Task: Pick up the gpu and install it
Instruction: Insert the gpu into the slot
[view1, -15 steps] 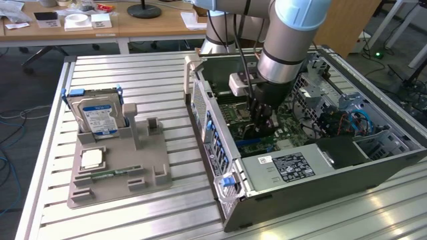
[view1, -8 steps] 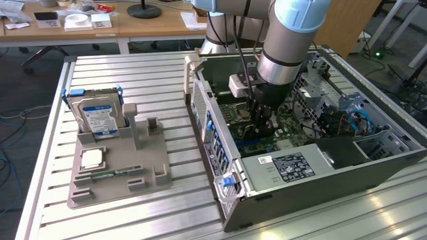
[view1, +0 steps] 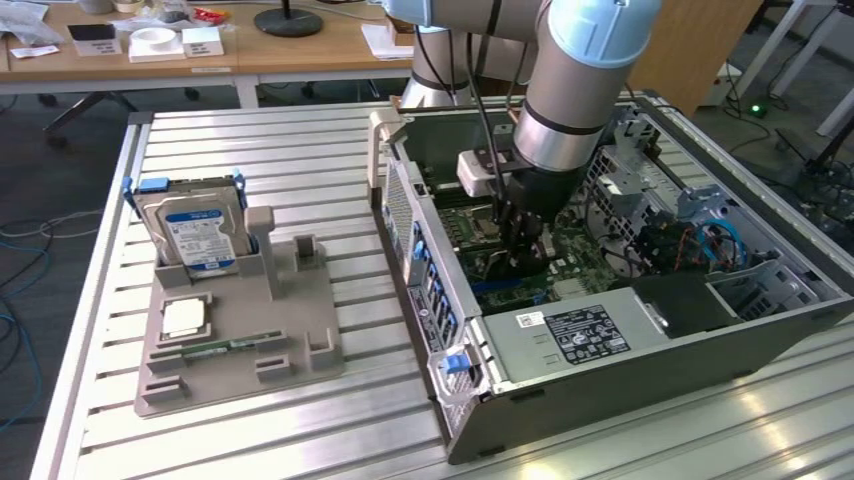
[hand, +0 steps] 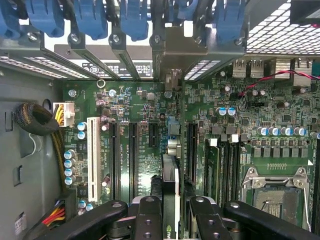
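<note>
Inside the open computer case (view1: 667, 385) I see the motherboard (hand: 150, 107) flat on its floor. A labelled power supply (view1: 574, 335) is boxed in at one end of the case, and a bundle of cables (hand: 35, 120) sits by the case wall. Outside the case, on the exterior view's left of it, a grey tray (view1: 287, 340) sits on the slatted table (view1: 267, 150). The tray holds a silver hard drive (view1: 198, 232) standing in its upright slot, a square processor chip (view1: 183, 316) in a shallow pocket, and a narrow green memory stick (view1: 227, 347) in the groove below that. My gripper (hand: 170, 205) is down inside the case, over the motherboard, with the arm dropping in from above. The gpu (hand: 170, 175) is right there in my grasp, pinched at a middling width, with my black fingers (hand: 147, 217) pressed against both of its flat faces. It stands on edge, seen as a thin dark strip, above the row of black expansion slots (hand: 133, 155) and beside the long white slot (hand: 93, 157). Its long axis runs parallel to those slots. It points away from my fingers toward the case's rear wall, where the blue retention clips (hand: 132, 17) hang. Whether its lower edge touches a slot I can't tell. The processor socket (hand: 275, 192) lies off to the card's other side, deeper in the case.
</note>
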